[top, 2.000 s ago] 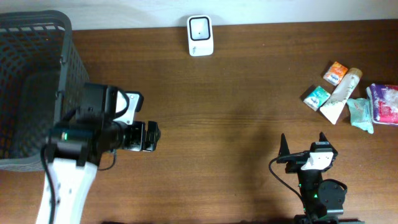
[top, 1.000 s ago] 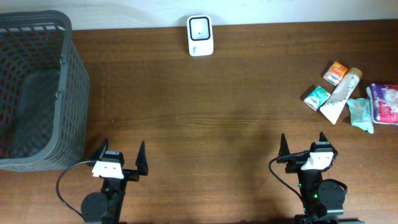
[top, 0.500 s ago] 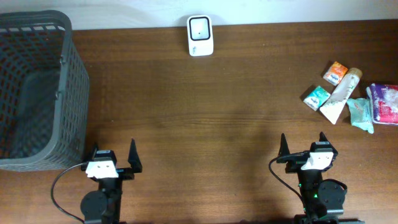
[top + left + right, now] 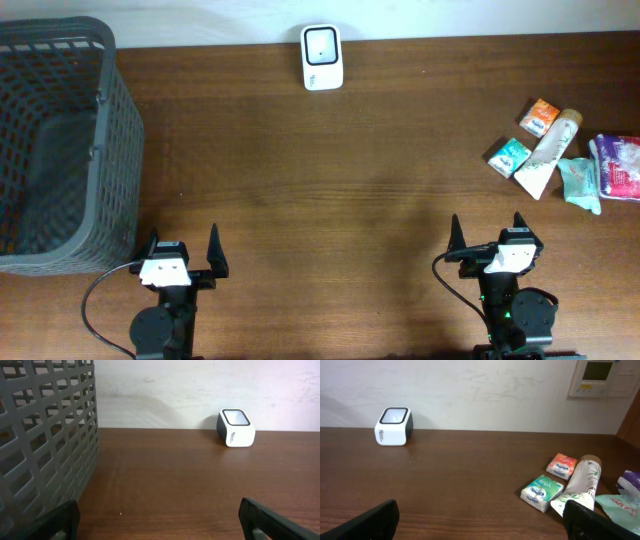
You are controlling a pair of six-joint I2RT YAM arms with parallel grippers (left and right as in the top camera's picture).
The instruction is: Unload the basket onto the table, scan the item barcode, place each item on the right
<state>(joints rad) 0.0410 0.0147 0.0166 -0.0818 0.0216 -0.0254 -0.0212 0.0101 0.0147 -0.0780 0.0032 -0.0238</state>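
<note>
1. Both arms sit at the near edge of the bench. The left gripper [image 4: 184, 252] has its fingers spread wide and holds nothing; the right gripper [image 4: 487, 237] is likewise spread and empty.
2. The scanner [image 4: 322, 57] stands at the far edge of the bench, near its middle, well apart from both arms.
3. The items lie in a loose cluster at the right edge: an orange packet [image 4: 540, 116], a teal packet [image 4: 509, 156], a tube [image 4: 548, 152], a green pouch [image 4: 581, 184] and a purple pack [image 4: 620, 167].
4. A grey basket [image 4: 62, 140] occupies the far left corner.
5. Risk: the tube touches the teal packet and the pouch, so a descent there may catch or shove a neighbour.
6. Risk: barcodes are not visible from above; an item presented with the wrong face towards the scanner would likely fail to read.
7. Risk: thin, flat packets may slip from a pinch during the carry across the bench.
</note>
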